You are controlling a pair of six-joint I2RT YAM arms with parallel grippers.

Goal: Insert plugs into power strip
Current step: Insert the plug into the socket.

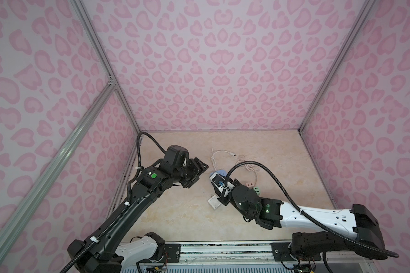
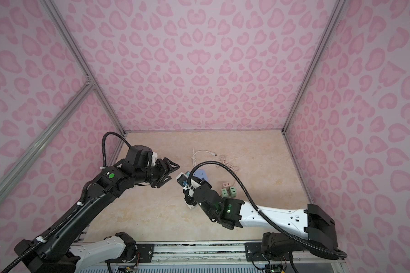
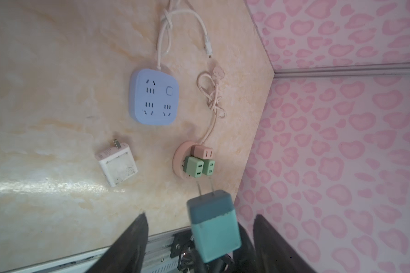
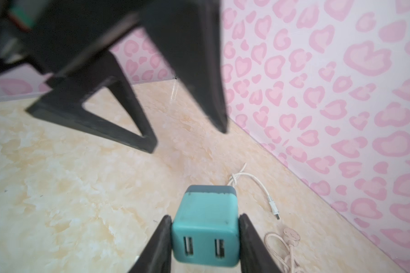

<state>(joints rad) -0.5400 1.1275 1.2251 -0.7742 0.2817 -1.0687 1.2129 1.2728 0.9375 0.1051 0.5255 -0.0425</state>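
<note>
Two grippers, both mine. Left gripper [image 1: 201,175]: jaws wide, flanking the teal plug [image 3: 212,227] without touching it. Right gripper [image 4: 205,218]: clamped on that plug's sides, holding it off the table [image 3: 57,94]. Left wrist view shows its two prongs; right wrist view, its two USB ports. Rightward: pink power strip [image 3: 178,154], two mint green plugs [image 3: 194,166] and a pinkish-tan plug [image 3: 202,152] seated.
</note>
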